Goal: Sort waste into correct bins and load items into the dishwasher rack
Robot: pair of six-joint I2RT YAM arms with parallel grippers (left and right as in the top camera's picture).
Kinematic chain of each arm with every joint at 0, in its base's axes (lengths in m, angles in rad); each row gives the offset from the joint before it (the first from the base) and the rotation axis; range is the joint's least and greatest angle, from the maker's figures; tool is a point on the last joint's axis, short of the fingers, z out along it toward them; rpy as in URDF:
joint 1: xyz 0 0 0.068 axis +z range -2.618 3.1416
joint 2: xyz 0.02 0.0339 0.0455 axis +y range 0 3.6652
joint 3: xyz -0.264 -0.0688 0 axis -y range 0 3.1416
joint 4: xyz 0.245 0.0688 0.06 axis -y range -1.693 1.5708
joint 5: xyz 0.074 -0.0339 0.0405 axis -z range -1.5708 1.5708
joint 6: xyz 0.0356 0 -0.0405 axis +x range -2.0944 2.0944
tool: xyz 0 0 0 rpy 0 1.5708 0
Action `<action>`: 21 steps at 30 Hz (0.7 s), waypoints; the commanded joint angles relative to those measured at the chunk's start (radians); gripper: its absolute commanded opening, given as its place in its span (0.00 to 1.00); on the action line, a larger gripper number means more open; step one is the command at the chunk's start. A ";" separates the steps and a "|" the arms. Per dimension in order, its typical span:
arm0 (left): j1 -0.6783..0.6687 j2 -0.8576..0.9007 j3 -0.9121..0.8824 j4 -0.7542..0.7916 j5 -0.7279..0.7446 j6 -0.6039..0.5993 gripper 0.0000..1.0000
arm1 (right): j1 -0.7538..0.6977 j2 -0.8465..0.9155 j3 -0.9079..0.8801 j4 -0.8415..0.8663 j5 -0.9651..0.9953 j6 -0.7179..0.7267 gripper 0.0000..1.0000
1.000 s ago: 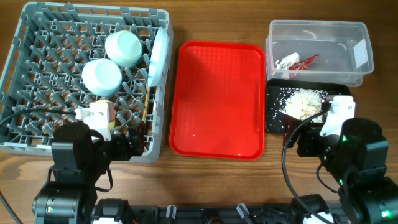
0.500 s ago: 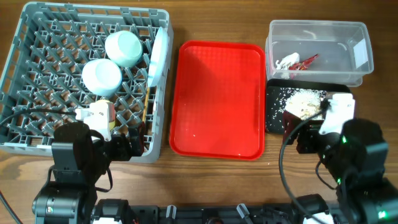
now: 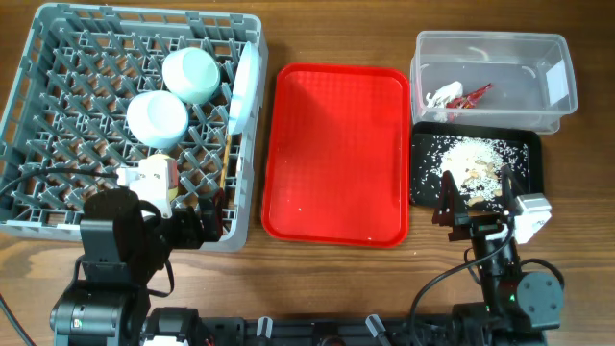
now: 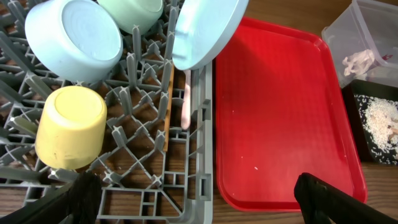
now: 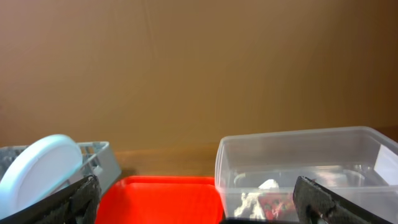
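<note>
The grey dishwasher rack [image 3: 144, 13] at the left holds two pale bowls [image 3: 195, 74] [image 3: 158, 118], the upright plate [image 3: 242, 82] and chopsticks [image 3: 226, 169]. The left wrist view shows the yellow cup [image 4: 70, 126], chopsticks [image 4: 166, 102] and white fork [image 4: 186, 102] in the rack. The clear tub [image 3: 490, 40] holds the red wrapper [image 3: 476, 94] and white scrap [image 3: 443, 95]. The black tray [image 3: 531, 154] holds rice crumbs [image 3: 471, 154]. My left gripper [image 3: 205, 223] [image 4: 199, 205] is open and empty over the rack's front right corner. My right gripper [image 3: 477, 189] [image 5: 202, 205] is open and empty at the black tray's front edge.
The red serving tray [image 3: 336, 144] lies between the rack and the bins, with a few tiny specks on it. In the right wrist view the tub [image 5: 298, 155], red tray [image 5: 161, 199] and plate [image 5: 37, 171] sit ahead. Both arm bases stand at the table's front edge.
My right arm has tilted its wrist up, uncovering the black tray. The left arm has not moved.
</note>
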 commanded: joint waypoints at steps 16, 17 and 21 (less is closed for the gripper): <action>-0.004 -0.005 -0.006 -0.002 0.016 0.019 1.00 | -0.059 -0.036 -0.222 0.084 -0.099 -0.170 1.00; -0.004 -0.005 -0.006 -0.002 0.016 0.019 1.00 | -0.059 -0.036 -0.222 0.085 -0.099 -0.171 1.00; -0.004 -0.005 -0.006 -0.002 0.016 0.019 1.00 | -0.059 -0.035 -0.222 0.086 -0.098 -0.171 1.00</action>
